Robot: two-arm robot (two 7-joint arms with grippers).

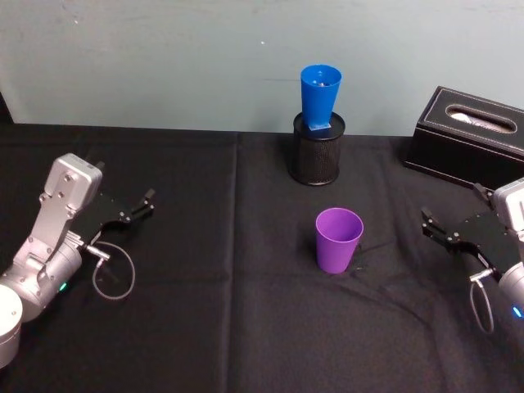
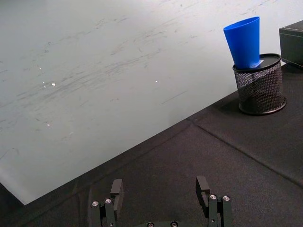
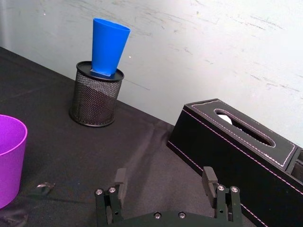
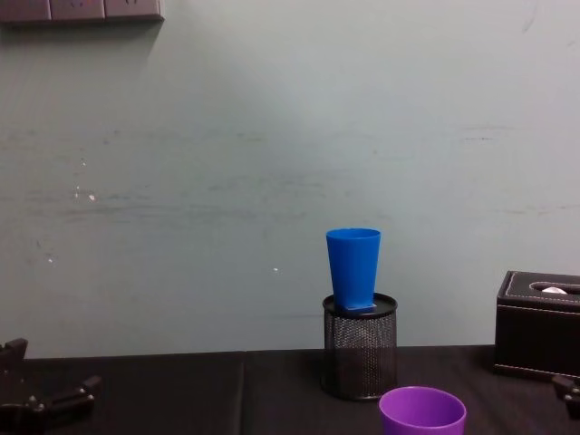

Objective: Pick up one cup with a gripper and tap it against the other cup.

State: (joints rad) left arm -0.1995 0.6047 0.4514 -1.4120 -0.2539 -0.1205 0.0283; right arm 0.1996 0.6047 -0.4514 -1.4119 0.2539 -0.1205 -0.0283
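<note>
So the purple cup [image 1: 339,239] is a smooth plastic tumbler, tapered toward the base, with a rolled rim. It's standing upright, mouth up, on the black cloth [image 1: 205,327] roughly mid-table, a bit to the robot's right. Nothing's touching it.

Behind it, closer to the wall [image 1: 164,57], is the blue cup [image 1: 320,96]: same tapered shape, plain glossy plastic, also mouth up. It's perched at the top of a round black mesh pen holder [image 1: 318,155] with its base at the holder's rim, so it sits well above the purple one. The two cups are apart, not touching.

The right gripper [image 1: 432,226] hovers low over the cloth to the right of the purple cup, near it but clear of it. The wrist view shows its two black fingers [image 3: 120,177] spread wide with nothing between them. The left gripper [image 1: 139,207] is well off on the left side, also spread wide and empty-handed.

Far right, by the wall, there's a black leather-look tissue box [image 1: 467,135] with light stitching.

Count: two cups, one holder, one tissue box, two grippers.
</note>
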